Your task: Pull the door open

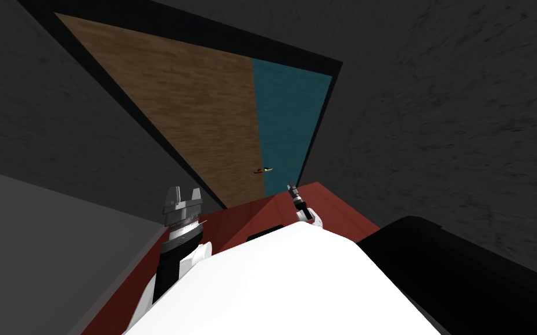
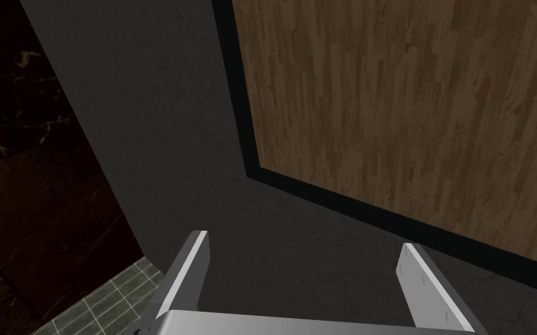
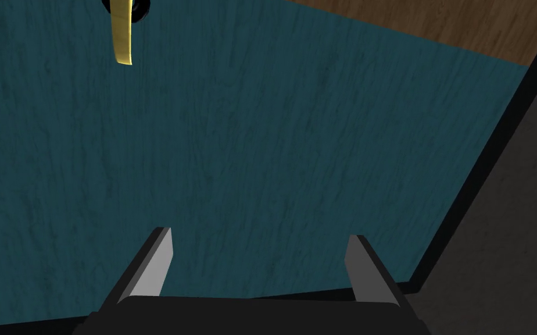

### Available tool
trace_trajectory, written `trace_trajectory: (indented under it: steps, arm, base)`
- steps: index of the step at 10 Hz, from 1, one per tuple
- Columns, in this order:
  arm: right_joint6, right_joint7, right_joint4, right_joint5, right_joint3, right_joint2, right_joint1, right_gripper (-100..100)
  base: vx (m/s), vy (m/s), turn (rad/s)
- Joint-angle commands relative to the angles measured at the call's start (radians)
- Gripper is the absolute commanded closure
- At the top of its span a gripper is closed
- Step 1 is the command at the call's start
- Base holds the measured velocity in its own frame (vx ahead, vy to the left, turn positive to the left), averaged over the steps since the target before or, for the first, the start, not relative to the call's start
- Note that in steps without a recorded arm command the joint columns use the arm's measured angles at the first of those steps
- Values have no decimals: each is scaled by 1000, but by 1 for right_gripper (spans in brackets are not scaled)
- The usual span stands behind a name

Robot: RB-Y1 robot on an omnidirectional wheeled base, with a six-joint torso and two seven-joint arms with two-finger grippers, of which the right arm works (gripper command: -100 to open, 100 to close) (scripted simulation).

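Note:
A teal door (image 1: 287, 116) stands in a black frame (image 1: 319, 122), with a brown wood-grained surface (image 1: 192, 104) beside it inside the same frame. A small yellow lever handle (image 1: 266, 170) sits near the teal door's edge. In the right wrist view, my right gripper (image 3: 258, 238) is open and empty, facing the teal door (image 3: 261, 145). The yellow handle (image 3: 123, 35) lies well ahead of it and off to one finger's side. My right gripper (image 1: 290, 187) is just below the handle in the head view. My left gripper (image 1: 182, 195) is open and empty, pointing at the dark wall (image 2: 163, 145) beside the frame.
Dark grey walls (image 1: 465, 116) flank the doorway on both sides. Red floor (image 1: 337, 206) lies under my arms. A black bulk (image 1: 471, 273) is close on the right, a light grey surface (image 1: 40, 232) on the left. Green tiles (image 2: 110, 296) show past the wall's corner.

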Motion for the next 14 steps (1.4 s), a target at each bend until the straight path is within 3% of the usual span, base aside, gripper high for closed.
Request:
trace_trajectory:
  steps: [1,10,14]
  arm:
    - [-17,-14,46,-1,-2,-8,-11,-100]
    - [-75,-77,250,-4,-7,-41,-64,-100]
    - [-108,-114,368,-6,-10,-59,-94,-100]
  base:
    - [100,67,35]
    - [108,50,26]
    - [137,68,35]
